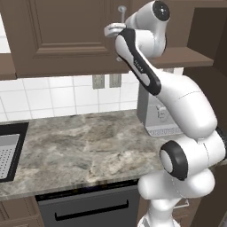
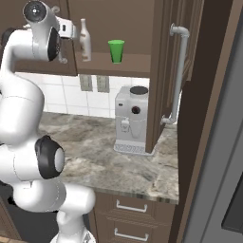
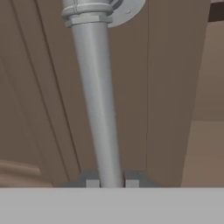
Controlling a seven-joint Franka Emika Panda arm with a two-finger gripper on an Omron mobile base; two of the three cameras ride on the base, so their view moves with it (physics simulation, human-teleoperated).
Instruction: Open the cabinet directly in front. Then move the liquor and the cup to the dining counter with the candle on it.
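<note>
At the left cabinet door (image 1: 57, 35), the gripper (image 3: 112, 183) was clamped on the rigid bar handle (image 3: 97, 100); liquor (image 2: 85, 40) and cup (image 2: 116, 51), judged light, stood on the shelf (image 2: 128, 66).

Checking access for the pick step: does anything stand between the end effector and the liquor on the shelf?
Yes. The end effector is closed on the bar handle of the left cabinet door, which sits beside the liquor. The right door is swung open, leaving the green cup exposed.
</note>
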